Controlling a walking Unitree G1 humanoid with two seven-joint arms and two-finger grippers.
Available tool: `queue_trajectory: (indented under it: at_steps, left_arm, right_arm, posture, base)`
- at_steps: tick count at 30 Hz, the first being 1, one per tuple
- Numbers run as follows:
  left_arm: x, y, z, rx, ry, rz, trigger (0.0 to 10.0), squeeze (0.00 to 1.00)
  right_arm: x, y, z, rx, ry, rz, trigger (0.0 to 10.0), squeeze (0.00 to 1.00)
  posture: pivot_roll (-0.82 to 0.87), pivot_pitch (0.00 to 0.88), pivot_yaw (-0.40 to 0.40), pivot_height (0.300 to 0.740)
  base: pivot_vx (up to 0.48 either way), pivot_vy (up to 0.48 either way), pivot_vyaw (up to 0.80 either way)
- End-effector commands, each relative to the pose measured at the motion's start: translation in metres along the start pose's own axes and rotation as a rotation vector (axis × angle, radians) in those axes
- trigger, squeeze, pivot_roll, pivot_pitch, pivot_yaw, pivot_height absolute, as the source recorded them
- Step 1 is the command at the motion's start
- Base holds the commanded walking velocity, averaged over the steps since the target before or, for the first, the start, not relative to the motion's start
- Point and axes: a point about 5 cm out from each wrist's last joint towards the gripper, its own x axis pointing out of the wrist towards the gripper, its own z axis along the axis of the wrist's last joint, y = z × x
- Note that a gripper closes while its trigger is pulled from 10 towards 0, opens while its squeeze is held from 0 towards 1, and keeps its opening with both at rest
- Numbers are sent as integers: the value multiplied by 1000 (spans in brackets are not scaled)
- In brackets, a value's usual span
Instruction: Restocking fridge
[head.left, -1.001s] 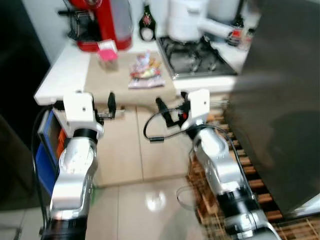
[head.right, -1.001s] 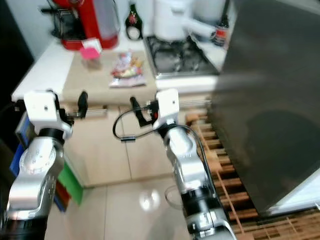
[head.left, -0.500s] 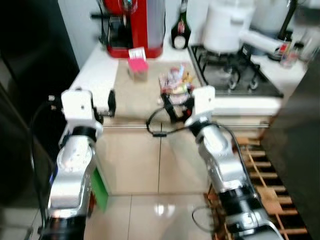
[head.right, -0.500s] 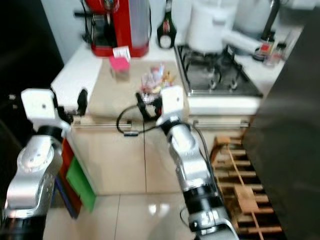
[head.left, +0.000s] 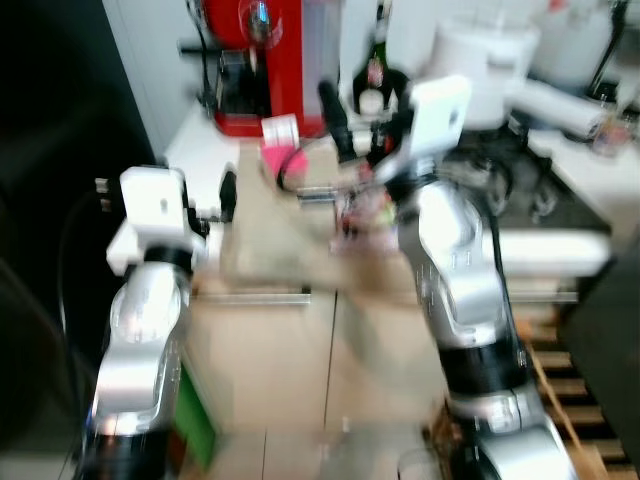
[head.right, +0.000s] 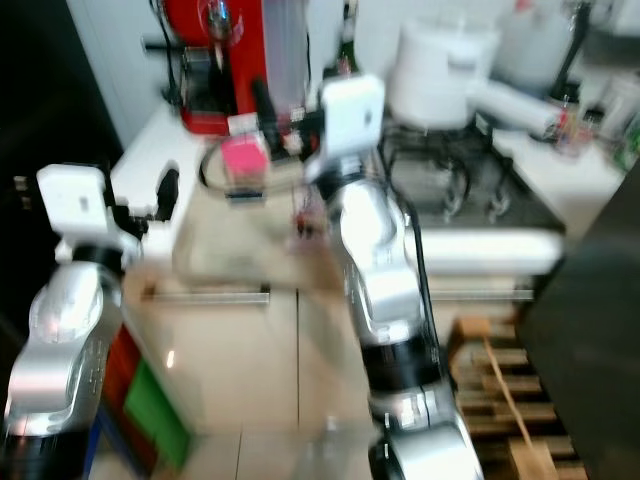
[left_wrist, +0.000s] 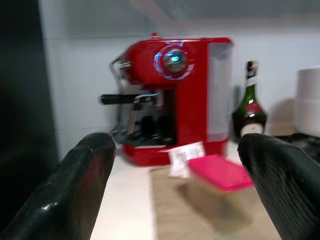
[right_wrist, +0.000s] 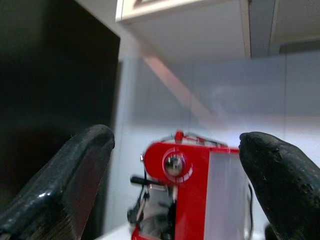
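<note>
Facing a red coffee machine (left_wrist: 172, 100) on the counter (head.left: 200, 150), both the left gripper (left_wrist: 175, 192) and raised right gripper (right_wrist: 175, 175) hang released, grasping nothing.

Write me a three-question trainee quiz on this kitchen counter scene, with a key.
1. True or false: the right end effector is raised above the counter, with nothing between its fingers.
2. Which item stands directly in front of the red coffee machine? A) a pink-lidded container B) a kettle C) a frying pan
3. Fill in: the dark bottle stands to the robot's ____ of the coffee machine.

Key: 1 true; 2 A; 3 right. The left end effector is also open, held low at the counter's near edge.
</note>
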Motion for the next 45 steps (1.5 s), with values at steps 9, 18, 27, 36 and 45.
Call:
queue_trajectory:
  at_steps: [9,18,27,36,45]
  left_arm:
    - [3,-2,0,47,13,3,10000,0]
    - [4,4,-7,102,62,8,10000,0]
    - [2,8,5,70,-10,15,10000,0]
    - [-2,-1,16,-9,-79,14,10000,0]
    - [-1,-4,17,17,-89,15,10000,0]
  right_arm:
    - [-13,-8,-33,128,191,-58,10000,0]
    - [-23,-8,-61,185,331,-66,10000,0]
    - [-20,-8,-67,143,342,-86,10000,0]
    - [-12,-3,-47,72,216,-40,10000,0]
    - [-10,3,-50,210,248,-1,10000,0]
  posture:
    - [-48,0,21,740]
    - [-45,0,30,740]
    - [-36,0,19,740]
    - [-40,0,21,740]
    - [-39,0,18,740]
  base:
    - [0,107,0]
    - [0,0,0]
    - [274,0,0]
    - [387,232,0]
    - [242,283,0]
